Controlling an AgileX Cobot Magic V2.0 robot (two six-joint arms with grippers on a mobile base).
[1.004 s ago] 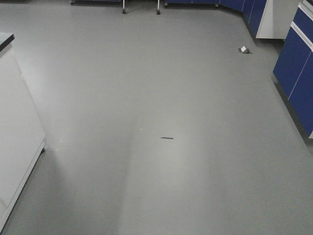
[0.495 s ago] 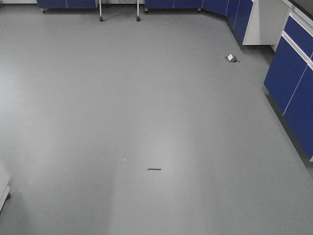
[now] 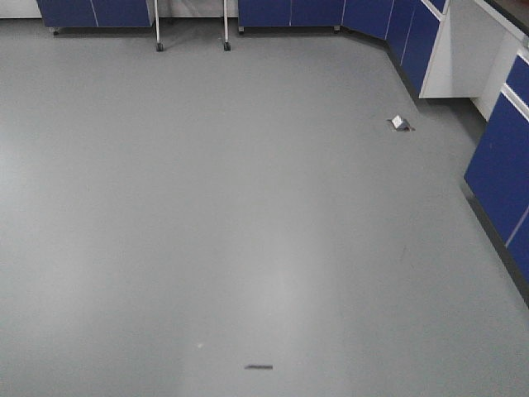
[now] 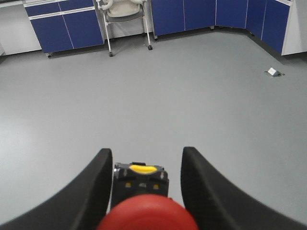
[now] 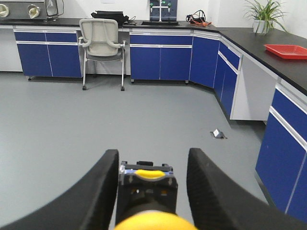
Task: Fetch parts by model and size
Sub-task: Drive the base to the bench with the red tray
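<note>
**A:** Where is the red switch?

**B:** Between the fingers of the left gripper [image 4: 146, 157]. In the left wrist view the red switch [image 4: 146, 214] shows its round cap at the bottom edge. Its black base points out beyond the cap, with a yellow insert on top.

**A:** So that gripper has it?

**B:** Yes, narrowed around it and holding it above the grey floor [image 3: 248, 207]. One finger lies against the base. Beside the other a slim gap shows near the tip.

**A:** And the yellow switch?

**B:** The yellow switch [image 5: 152, 221] sits in the right gripper [image 5: 153, 157], cap at the bottom edge, black base with a yellow strip ahead of it. That gripper is narrow too, holding the part.

**A:** Anything lying about?

**B:** A short dark strip [image 3: 259, 366] lies on the floor in the front view, and a small white object [image 3: 399, 123] lies near the blue cabinets [image 3: 289, 12]. A chair [image 5: 100, 40] stands before the cabinets, and a red tray [image 5: 289, 51] rests on the black worktop [image 5: 249, 40].
</note>
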